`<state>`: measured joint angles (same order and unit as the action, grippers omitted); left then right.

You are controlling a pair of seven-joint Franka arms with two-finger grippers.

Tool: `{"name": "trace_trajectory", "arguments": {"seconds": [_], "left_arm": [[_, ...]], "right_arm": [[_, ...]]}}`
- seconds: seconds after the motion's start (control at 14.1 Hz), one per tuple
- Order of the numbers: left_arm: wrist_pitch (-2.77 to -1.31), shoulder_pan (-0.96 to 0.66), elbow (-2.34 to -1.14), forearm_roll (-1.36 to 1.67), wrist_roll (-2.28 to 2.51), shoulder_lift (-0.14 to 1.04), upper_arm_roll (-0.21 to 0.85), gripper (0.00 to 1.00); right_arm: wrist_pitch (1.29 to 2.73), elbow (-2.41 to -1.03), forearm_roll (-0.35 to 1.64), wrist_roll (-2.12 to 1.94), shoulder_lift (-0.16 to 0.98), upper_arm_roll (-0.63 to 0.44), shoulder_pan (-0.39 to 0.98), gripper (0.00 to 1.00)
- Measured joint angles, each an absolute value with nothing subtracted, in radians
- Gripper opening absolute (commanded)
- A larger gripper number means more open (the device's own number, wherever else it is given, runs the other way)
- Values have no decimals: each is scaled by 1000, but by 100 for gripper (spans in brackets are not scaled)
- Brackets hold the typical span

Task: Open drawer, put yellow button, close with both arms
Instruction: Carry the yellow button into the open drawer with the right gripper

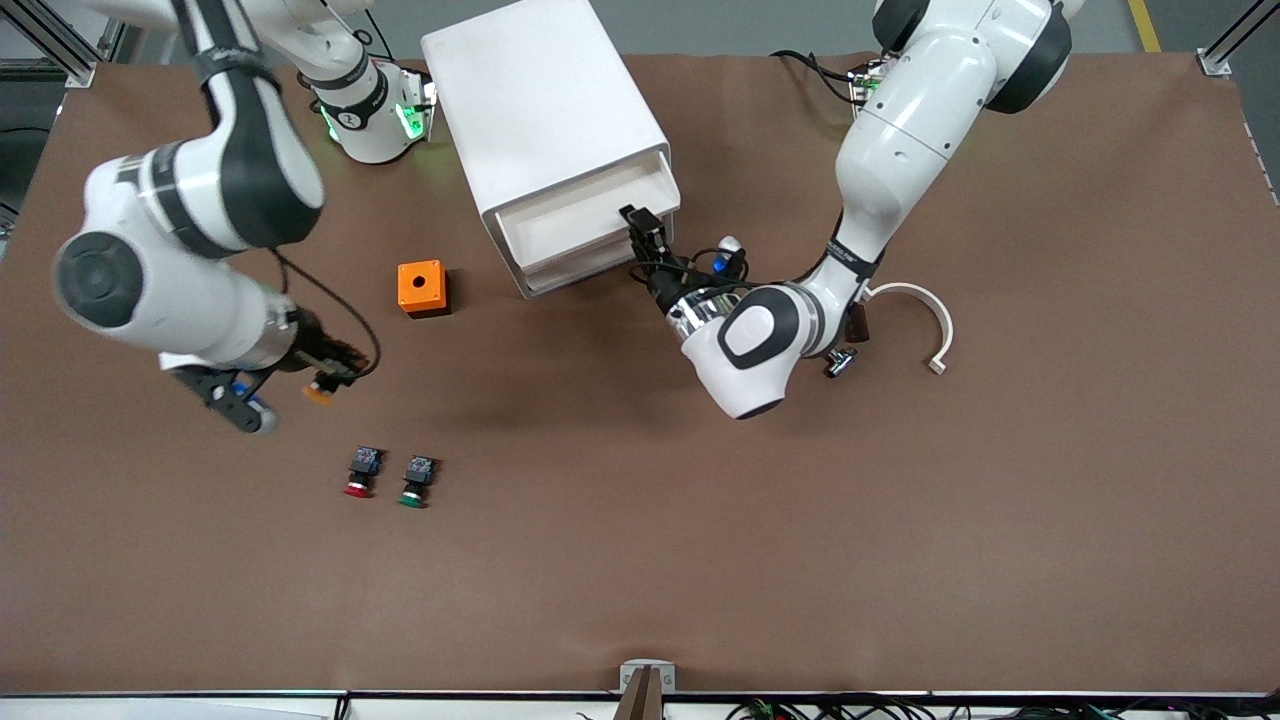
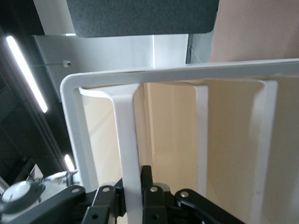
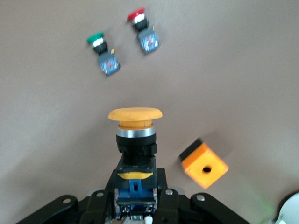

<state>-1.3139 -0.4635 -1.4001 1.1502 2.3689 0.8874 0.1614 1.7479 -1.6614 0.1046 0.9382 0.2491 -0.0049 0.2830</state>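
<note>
The white drawer cabinet (image 1: 545, 110) stands at the robots' edge of the table, and its top drawer (image 1: 585, 215) is pulled out a little. My left gripper (image 1: 640, 230) is shut on the drawer's white front wall (image 2: 128, 140), one finger on each face of it (image 2: 133, 200). My right gripper (image 1: 322, 378) is shut on the yellow button (image 1: 320, 393) and holds it in the air over bare table, toward the right arm's end. In the right wrist view the jaws (image 3: 135, 200) clamp the button's blue rear block, and its yellow cap (image 3: 135, 115) points away from the hand.
A red-capped switch (image 1: 359, 472) and a green-capped switch (image 1: 415, 481) lie side by side, nearer to the front camera than the right gripper. An orange box with a round hole (image 1: 422, 288) sits beside the cabinet. A white curved piece (image 1: 925, 320) lies by the left arm.
</note>
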Motion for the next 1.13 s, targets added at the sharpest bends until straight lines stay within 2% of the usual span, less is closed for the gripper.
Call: {"name": "trace_trajectory", "arguments": {"seconds": [0.57,0.71,0.85,0.99,1.06,1.13], "left_arm": [[-1332,-363,-1389,1153,2369,888,161,11],[-1332,-345,-1388,1153,2369,888,161,16],[-1331,-334,-1388,1153,2369,888,160,42],[-1328,-325,-1389,1153,2365,888,158,73],[-1327,-323,-1389,1153,2358,888,157,85],[-1327,-322,-1389,1153,2347,888,156,90]], "right_arm": [[1767,-1675,112,1440,224,-2,578,0],[1794,-1675,112,1541,223,-3,630,0],[1824,-1675,112,1630,223,-3,681,0],[1861,-1679,112,1711,223,-3,729,0],[1883,-1683,112,1749,223,-3,752,0],[1904,-1687,112,1787,224,-3,775,0]]}}
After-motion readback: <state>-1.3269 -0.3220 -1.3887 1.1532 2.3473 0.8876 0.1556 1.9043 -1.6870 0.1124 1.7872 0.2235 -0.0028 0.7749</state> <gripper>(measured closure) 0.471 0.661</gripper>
